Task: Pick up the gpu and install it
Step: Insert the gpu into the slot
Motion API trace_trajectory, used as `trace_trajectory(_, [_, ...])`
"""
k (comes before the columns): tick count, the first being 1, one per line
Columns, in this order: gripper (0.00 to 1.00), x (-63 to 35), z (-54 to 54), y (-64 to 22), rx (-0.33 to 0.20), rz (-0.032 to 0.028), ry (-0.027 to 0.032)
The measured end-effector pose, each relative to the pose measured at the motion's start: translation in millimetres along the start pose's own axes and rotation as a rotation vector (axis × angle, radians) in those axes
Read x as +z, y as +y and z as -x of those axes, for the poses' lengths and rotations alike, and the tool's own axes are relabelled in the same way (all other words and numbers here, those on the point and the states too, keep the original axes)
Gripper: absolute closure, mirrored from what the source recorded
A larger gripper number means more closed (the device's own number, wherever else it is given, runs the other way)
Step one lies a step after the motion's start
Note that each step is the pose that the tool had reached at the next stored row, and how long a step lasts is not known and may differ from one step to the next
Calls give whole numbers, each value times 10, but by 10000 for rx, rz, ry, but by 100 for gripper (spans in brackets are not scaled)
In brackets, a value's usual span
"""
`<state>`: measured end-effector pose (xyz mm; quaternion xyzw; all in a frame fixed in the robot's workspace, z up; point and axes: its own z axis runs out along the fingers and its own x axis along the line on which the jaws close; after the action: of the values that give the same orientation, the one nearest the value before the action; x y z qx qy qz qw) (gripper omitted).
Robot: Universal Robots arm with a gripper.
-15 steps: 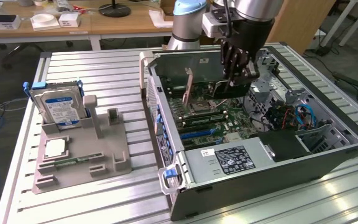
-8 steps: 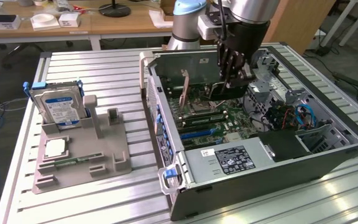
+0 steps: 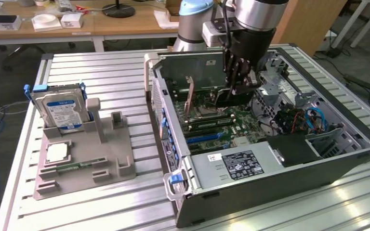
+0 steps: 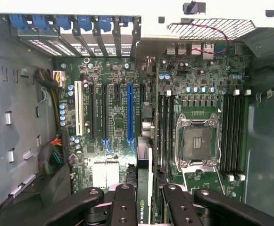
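Wrist view: nearest the camera, the black multi-jointed gripper (image 4: 147, 195) is clamped on the gpu (image 4: 142, 209), a thin dark circuit card seen edge-on with a green maker's logo. It hangs above the green motherboard (image 4: 200, 101). Beyond the card's far end runs the long blue expansion slot (image 4: 130, 110), with the empty silver processor socket (image 4: 196, 141) beside it and a row of blue bracket clips (image 4: 85, 22) at the far wall. In the exterior view the gripper (image 3: 236, 92) is inside the open black computer case (image 3: 281, 178), card (image 3: 229, 99) just over the board. The step appears to be alignment before seating. The card looks slightly off the slot's line, so seating would call for a small sideways correction and a straight, square press.
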<state>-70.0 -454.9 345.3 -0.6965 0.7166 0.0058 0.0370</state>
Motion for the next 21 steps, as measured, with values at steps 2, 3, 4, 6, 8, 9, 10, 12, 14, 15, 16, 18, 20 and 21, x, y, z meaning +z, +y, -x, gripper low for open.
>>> trace_trajectory(2, [74, 25, -2, 5, 1, 0, 0])
trace_trajectory(3, [74, 39, -2, 8, 3, 0, 0])
trace_trajectory(4, [74, 53, -4, 9, 2, 0, 0])
trace_trajectory(6, [74, 81, -6, 11, 0, 0, 0])
trace_trajectory(8, [74, 104, -7, 14, 1, 0, 1])
trace_trajectory(9, [74, 114, -8, 15, 1, 0, 0])
trace_trajectory(10, [74, 124, -8, 16, 1, 0, -1])
trace_trajectory(12, [74, 140, -10, 19, 1, 0, 0])
trace_trajectory(14, [74, 155, -11, 23, 3, 0, 1])
trace_trajectory(15, [74, 163, -11, 25, 2, 1, 1])
trace_trajectory(16, [74, 172, -12, 27, 2, 0, 0])
trace_trajectory(18, [74, 189, -13, 35, 3, 0, 0])
trace_trajectory(20, [74, 205, -14, 43, 1, 0, 0])
trace_trajectory(21, [74, 210, -15, 47, 1, 0, 0])
